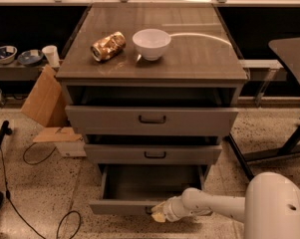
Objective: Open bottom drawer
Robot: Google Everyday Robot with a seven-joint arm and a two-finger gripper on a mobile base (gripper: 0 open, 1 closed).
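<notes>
The grey bottom drawer [119, 206], lower centre of the frame, stood pulled well out, its dark interior exposed. The white arm [214, 206] had its gripper [158, 215] at the drawer's front edge; whether it was clamped could not be told. Recommended: draw straight outward and level, since sideways drag could jam it.

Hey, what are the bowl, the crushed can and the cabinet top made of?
White bowl: glossy ceramic or plastic, smooth sheen. Crushed can: thin metal, dented with gold glints. Cabinet top: wood-look laminate, likely, showing grain streaks. The gripper sits at the front of the bottom drawer.
</notes>
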